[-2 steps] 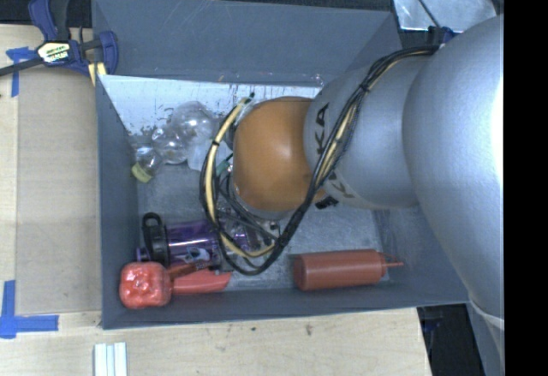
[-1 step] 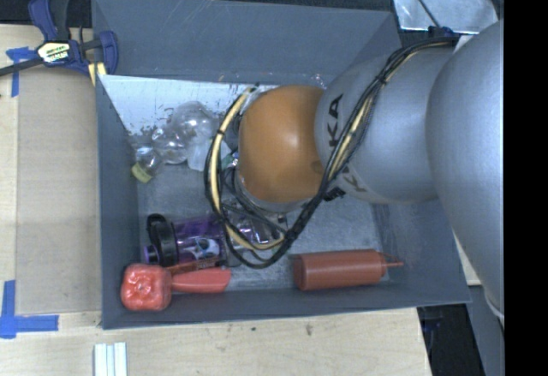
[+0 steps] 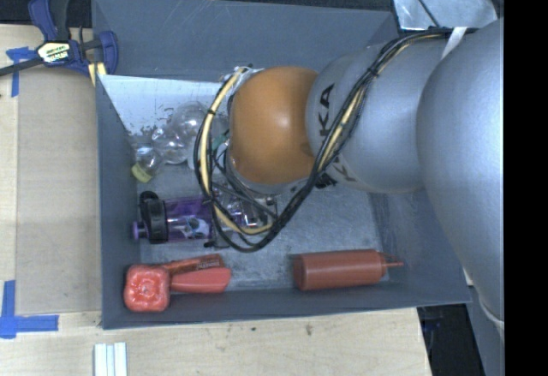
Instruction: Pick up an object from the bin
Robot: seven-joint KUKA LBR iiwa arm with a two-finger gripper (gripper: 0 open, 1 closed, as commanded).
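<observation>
My gripper (image 3: pixel 244 211) is low in the middle of the bin, mostly hidden under the arm's wrist. Only a bit of its metal body shows among the cables. Just to its left lies a purple bottle (image 3: pixel 181 220) with a black cap, on its side, its right end reaching up to the gripper. Above and to the left, a clear crumpled plastic thing (image 3: pixel 171 139) with a small yellowish piece rests against the bin's back left wall.
Along the front wall lie a red-orange tool with a knobbly head (image 3: pixel 171 282) at the left and a dark red squeeze bottle (image 3: pixel 342 270) on its side at the right. The arm covers the bin's right and back parts.
</observation>
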